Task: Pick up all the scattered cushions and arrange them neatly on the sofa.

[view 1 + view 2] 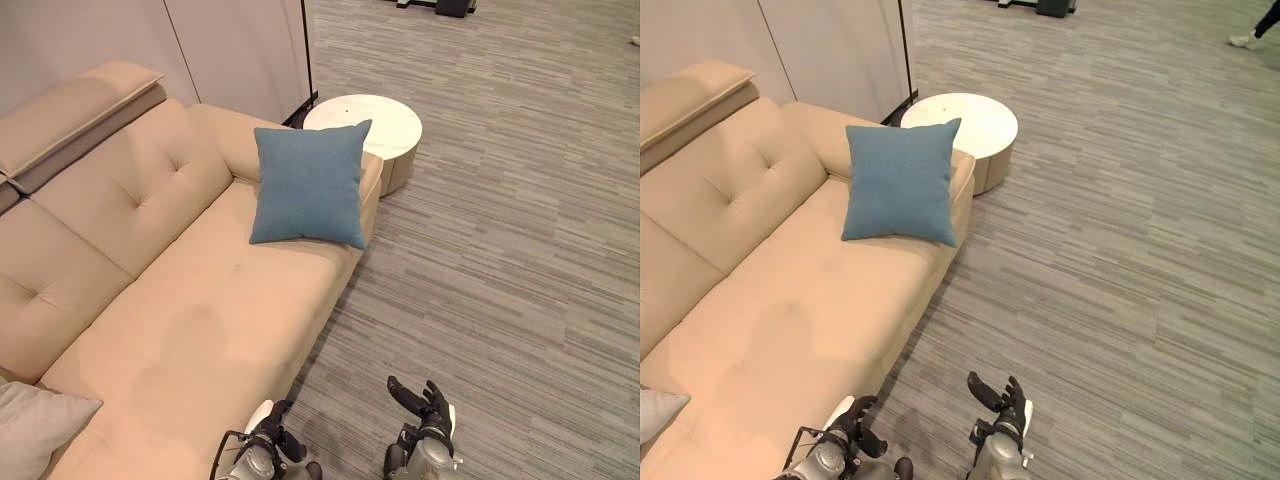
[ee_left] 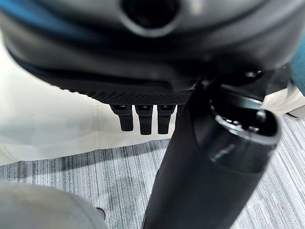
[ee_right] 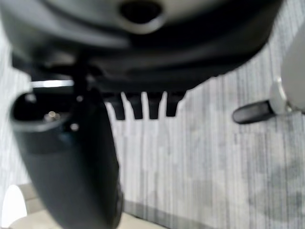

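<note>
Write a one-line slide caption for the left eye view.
Blue cushion propped against the beige sofa armrest, grey cushion at the near end, both robot hands empty and low.

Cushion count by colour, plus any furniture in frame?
Blue cushion: 1, propped against the sofa's arm
Grey cushion: 1, at the sofa's near end
Sofa: 1
Round white table: 1
Total: 4

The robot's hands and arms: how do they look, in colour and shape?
Both hands are dark, with slim black fingers and a thick black thumb. The left hand and right hand each carry a white patch at the side. The forearms behind them are rounded silver-grey tubes.
</note>
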Robot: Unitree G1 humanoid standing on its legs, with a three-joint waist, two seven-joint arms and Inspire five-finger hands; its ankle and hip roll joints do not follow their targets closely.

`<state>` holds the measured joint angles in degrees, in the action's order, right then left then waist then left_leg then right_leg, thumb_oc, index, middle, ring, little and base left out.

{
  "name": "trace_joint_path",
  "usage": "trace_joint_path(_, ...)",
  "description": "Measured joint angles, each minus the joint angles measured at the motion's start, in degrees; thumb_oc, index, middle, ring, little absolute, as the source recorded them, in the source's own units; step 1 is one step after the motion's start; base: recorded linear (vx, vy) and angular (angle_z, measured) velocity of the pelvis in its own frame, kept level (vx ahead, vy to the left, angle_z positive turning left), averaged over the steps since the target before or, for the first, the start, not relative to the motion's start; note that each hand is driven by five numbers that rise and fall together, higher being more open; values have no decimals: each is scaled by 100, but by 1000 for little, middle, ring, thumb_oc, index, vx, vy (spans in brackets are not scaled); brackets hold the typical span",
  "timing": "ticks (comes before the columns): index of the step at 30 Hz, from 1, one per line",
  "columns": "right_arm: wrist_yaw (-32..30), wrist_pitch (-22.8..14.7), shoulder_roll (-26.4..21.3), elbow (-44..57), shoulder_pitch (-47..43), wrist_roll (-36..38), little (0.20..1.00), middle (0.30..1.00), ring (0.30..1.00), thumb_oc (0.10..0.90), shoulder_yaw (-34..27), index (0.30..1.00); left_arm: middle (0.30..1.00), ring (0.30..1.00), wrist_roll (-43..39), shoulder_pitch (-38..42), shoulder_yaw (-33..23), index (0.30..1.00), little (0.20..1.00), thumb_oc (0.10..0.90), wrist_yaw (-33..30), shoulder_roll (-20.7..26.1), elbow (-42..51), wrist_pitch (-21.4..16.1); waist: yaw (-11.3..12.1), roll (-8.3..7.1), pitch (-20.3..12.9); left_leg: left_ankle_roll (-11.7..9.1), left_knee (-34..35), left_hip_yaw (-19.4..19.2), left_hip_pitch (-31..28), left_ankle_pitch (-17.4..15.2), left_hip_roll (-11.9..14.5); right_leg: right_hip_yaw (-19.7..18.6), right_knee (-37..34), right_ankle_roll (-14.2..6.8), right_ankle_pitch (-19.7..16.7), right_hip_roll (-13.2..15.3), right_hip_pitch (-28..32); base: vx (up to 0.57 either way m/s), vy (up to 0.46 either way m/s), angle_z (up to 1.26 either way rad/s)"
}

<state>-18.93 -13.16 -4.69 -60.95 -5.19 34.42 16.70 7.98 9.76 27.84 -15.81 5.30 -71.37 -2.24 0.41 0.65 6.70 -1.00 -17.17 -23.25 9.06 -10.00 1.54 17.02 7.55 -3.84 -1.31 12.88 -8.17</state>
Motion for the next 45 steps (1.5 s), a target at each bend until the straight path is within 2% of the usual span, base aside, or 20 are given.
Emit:
trace_joint_path(1, 470, 298, -144, -208, 65, -130, 900, 900, 900, 800, 44, 900, 900, 900, 81, 27, -125, 900, 900, 800, 5, -34, -100, 153, -112, 59, -112, 474, 411, -772, -152, 116, 194, 582, 13, -53, 72, -9, 60, -63, -294, 80)
trace_joint_path(3, 815, 665, -116, -799, 24, -443, 900, 900, 900, 800, 80, 900, 900, 900, 65, -102, -367, 900, 900, 800, -8, 161, -52, 353, 56, -3, -280, 390, 808, -1064, -343, 330, 223, 1131, 833, 98, 770, 149, -80, -36, -125, -22)
trace_joint_path(5, 890, 653, -77, -843, 110, -455, 900, 900, 900, 800, 30, 900, 900, 900, 374, -204, -123, 900, 900, 800, 21, 482, -175, 384, 16, -77, -342, 406, 977, -1188, -548, 457, 176, 1270, 860, 21, 938, 129, 171, -44, -163, -47)
trace_joint_path(10, 881, 629, -446, -810, 336, 118, 900, 900, 900, 800, -426, 900, 900, 900, 1256, -222, 268, 900, 900, 800, -11, 543, -286, 642, -295, 136, -504, 351, 1269, -1213, -910, 681, 276, 1525, -846, -5, 189, -485, 1196, 0, -142, -3)
trace_joint_path(14, 791, 611, -616, -842, 449, 340, 900, 900, 900, 800, -605, 900, 900, 900, 974, -177, 92, 900, 900, 800, 45, 302, -238, 491, -340, 174, -509, 339, 645, -1342, -880, 700, 543, 1286, -1162, 152, 138, -656, 1421, 55, -220, -34)
trace_joint_path(16, 674, 608, -551, -841, 475, 342, 900, 900, 900, 800, -553, 900, 900, 900, 828, -191, 126, 900, 900, 800, 43, 348, -155, 413, -252, -56, -403, 338, -163, -1021, -715, 693, 730, 980, -1280, 282, 128, -624, 1615, 120, -119, -67)
trace_joint_path(17, 600, 614, -530, -834, 466, 327, 900, 900, 900, 800, -452, 900, 900, 900, 762, -216, 125, 900, 900, 800, 52, 352, -123, 332, -158, -120, -375, 99, -249, -345, -588, 569, 636, 753, -1287, 436, 244, -628, 1635, 189, -122, -75)
trace_joint_path(20, 424, 618, -589, -838, 409, 309, 900, 900, 900, 800, -354, 900, 900, 900, 750, -106, 183, 900, 900, 800, 67, 302, -68, 172, -111, -173, -286, -389, 837, 759, -234, 833, 343, 450, -1325, 486, 333, -677, 1720, 252, -76, -53)
trace_joint_path(23, 343, 604, -493, -837, 382, 312, 900, 900, 900, 800, -233, 900, 900, 900, 778, -46, 139, 900, 900, 800, 161, 286, -213, 130, -105, -115, -237, -550, 1766, 595, 62, 1358, 318, 275, -1331, 446, 477, -772, 1858, 296, -36, -42)
trace_joint_path(24, 260, 609, -459, -838, 378, 315, 900, 900, 900, 800, -65, 900, 900, 900, 790, -11, 128, 900, 900, 800, 170, 300, -275, 125, -59, -93, -220, -766, 2286, 722, 181, 1558, 152, 69, -1332, 361, 578, -780, 1938, 318, 18, -63)
trace_joint_path(27, 233, 632, -445, -855, 405, 309, 900, 900, 900, 800, 154, 900, 900, 900, 789, 23, 59, 900, 900, 800, 229, 343, -417, 149, 225, 141, -202, -812, 2136, 783, 358, 1504, 245, -433, -1334, 84, 756, -785, 2122, 299, 76, -115)
trace_joint_path(28, 221, 644, -492, -866, 412, 271, 900, 900, 900, 800, 276, 900, 900, 900, 783, -64, 0, 900, 900, 800, 252, 391, -458, 189, 292, 181, -281, -522, 1983, 820, 357, 1693, 228, -633, -1333, -73, 856, -745, 2190, 196, 66, -116)
trace_joint_path(30, 209, 638, -324, -920, 416, 187, 900, 900, 900, 800, 327, 900, 900, 900, 782, -120, -16, 900, 900, 800, 251, 557, -454, 263, 465, -32, -338, -448, 1971, 1026, 295, 1715, -14, -627, -1220, -155, 952, -514, 2061, 380, 84, -93)
trace_joint_path(32, 227, 632, -88, -998, 307, 159, 900, 900, 900, 800, 365, 900, 900, 900, 778, -170, 51, 900, 900, 800, 265, 746, -448, 332, 548, -179, -317, 164, 1921, 1460, 203, 2062, -251, -570, -1212, -139, 990, -686, 2060, 363, 133, -41)
trace_joint_path(34, 247, 685, 70, -1184, 188, 50, 900, 900, 900, 800, 314, 900, 900, 900, 770, -58, 134, 900, 900, 800, 265, 713, -413, 433, 533, -474, -317, 513, 1690, 1559, 199, 1708, -705, -382, -1115, -173, 1034, -409, 2286, 402, 249, 47)
trace_joint_path(37, 322, 772, 76, -1271, -172, -83, 900, 900, 900, 800, 290, 900, 900, 900, 395, 18, 147, 900, 900, 800, 100, 577, -146, 413, 859, -143, -121, 680, 1729, 1470, -208, 1588, -502, 267, 1193, -422, 1215, -133, 1504, 327, 256, -8)
trace_joint_path(39, 426, 750, 128, -1054, -259, -204, 900, 900, 900, 800, 257, 900, 900, 900, 335, 35, 333, 900, 900, 800, 13, 575, -100, 410, 809, -137, -35, 794, 1941, 1500, -690, 1394, -574, 1291, 2986, -551, 1019, 595, 1080, 408, 144, -6)
trace_joint_path(40, 494, 682, 106, -991, -248, -243, 900, 900, 900, 800, 280, 900, 900, 900, 368, 32, 375, 900, 900, 800, -18, 541, -84, 384, 761, -132, -40, 878, 2063, 1606, -959, 1327, -615, 1603, 3279, -508, 1110, 821, 1042, 326, 10, 21)
trace_joint_path(42, 564, 638, 17, -863, -271, -269, 900, 900, 900, 800, 250, 900, 900, 900, 403, 78, 488, 900, 900, 800, -103, 497, -43, 337, 674, -71, -21, 847, 2135, 1719, -1066, 1350, -623, 1581, 3151, -616, 1212, 851, 860, 212, -35, 41)
trace_joint_path(45, 549, 623, -119, -838, -308, -512, 900, 900, 900, 800, 239, 900, 900, 900, 587, 286, 590, 900, 900, 800, -117, 377, -50, 330, 613, -45, 36, 815, 2139, 1867, -1200, 1286, -619, 1566, 2245, -530, 1204, 847, 455, 189, -114, 35)
